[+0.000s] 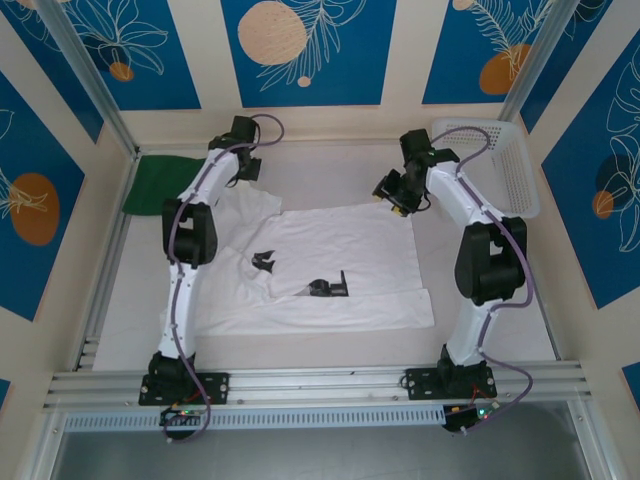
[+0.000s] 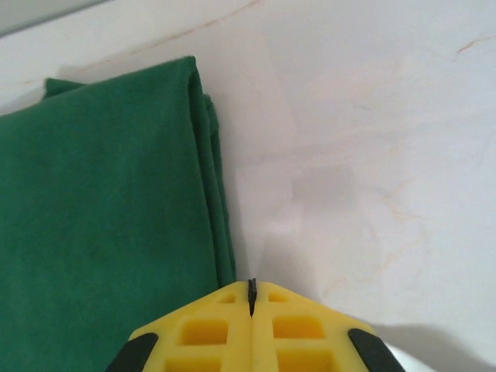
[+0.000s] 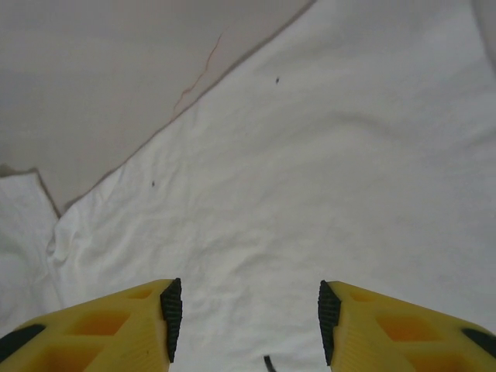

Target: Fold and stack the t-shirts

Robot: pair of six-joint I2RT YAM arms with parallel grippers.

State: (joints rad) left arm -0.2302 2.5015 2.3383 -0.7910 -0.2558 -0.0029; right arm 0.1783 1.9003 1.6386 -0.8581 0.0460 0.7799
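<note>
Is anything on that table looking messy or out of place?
Only mildly. The white cloth t-shirt with small black marks lies spread mid-table, but its left side is bunched and creased rather than flat. The dark green cloth t-shirt sits neatly folded at the far left corner.

Top view bright, even, diffuse from overhead; no hard glare. Soft short shadows under left arm (image 1: 185, 235) and right arm (image 1: 490, 262) on table (image 1: 330, 170). White t-shirt (image 1: 340, 260) near clipping, creases barely readable against pale surface. Slight softness overall. Left wrist view dimmer: faint grey shadow patch right of green t-shirt (image 2: 101, 217), left gripper (image 2: 252, 293) soft, too near lens. Right wrist view flat, greyish, low contrast; right gripper (image 3: 246, 310) blurred at edges.
</note>
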